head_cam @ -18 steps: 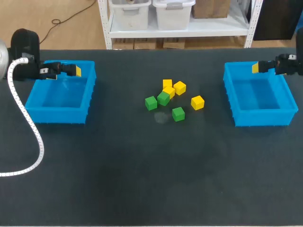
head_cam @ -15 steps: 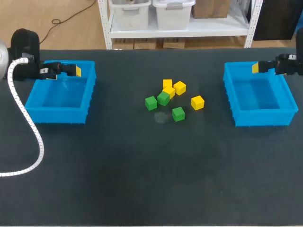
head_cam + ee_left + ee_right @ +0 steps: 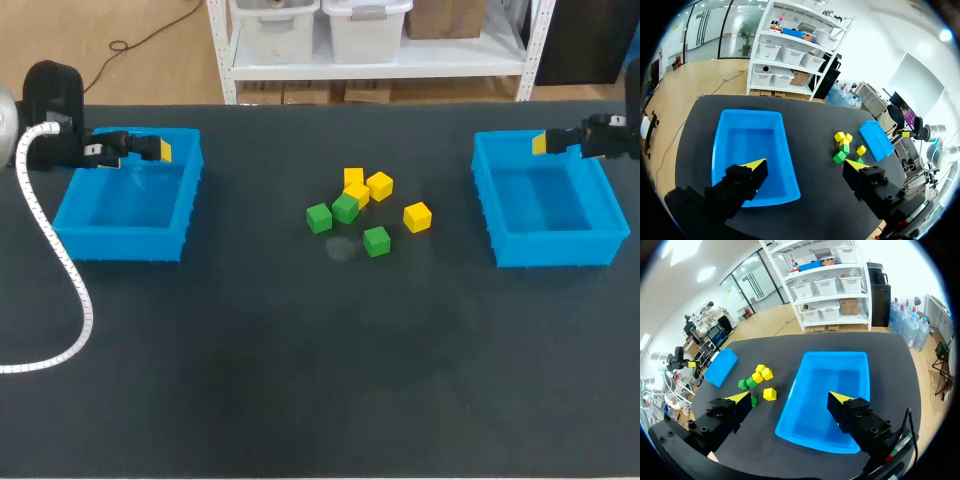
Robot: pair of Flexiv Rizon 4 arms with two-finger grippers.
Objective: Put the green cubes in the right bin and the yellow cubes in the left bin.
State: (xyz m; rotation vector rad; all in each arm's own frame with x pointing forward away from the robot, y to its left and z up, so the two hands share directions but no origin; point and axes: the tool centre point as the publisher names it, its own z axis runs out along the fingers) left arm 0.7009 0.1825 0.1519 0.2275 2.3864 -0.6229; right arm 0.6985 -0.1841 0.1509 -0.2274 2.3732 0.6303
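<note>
My left gripper (image 3: 806, 165), fingers apart, hangs over the left blue plastic bin (image 3: 120, 243). My right gripper (image 3: 790, 398), equally spread, hangs over the right blue plastic bin (image 3: 552, 250). Small green cubes (image 3: 319, 217) and yellow cubes (image 3: 417, 216) lie between the bins.

Wide lanes of dark table mat (image 3: 250, 340) separate our blue plastic left bin (image 3: 120, 245) and blue plastic right bin (image 3: 555, 250) from the mid-table cubes; a packed knot of yellow and green cubes (image 3: 357, 194) touch, leaving us no finger gaps; one yellow cube (image 3: 417, 216) and one green cube (image 3: 376, 241) stand apart, open all round.

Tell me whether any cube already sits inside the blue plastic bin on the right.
No: the right blue plastic bin shows a bare floor, and the green cubes and yellow cubes all lie on the black table.
</note>
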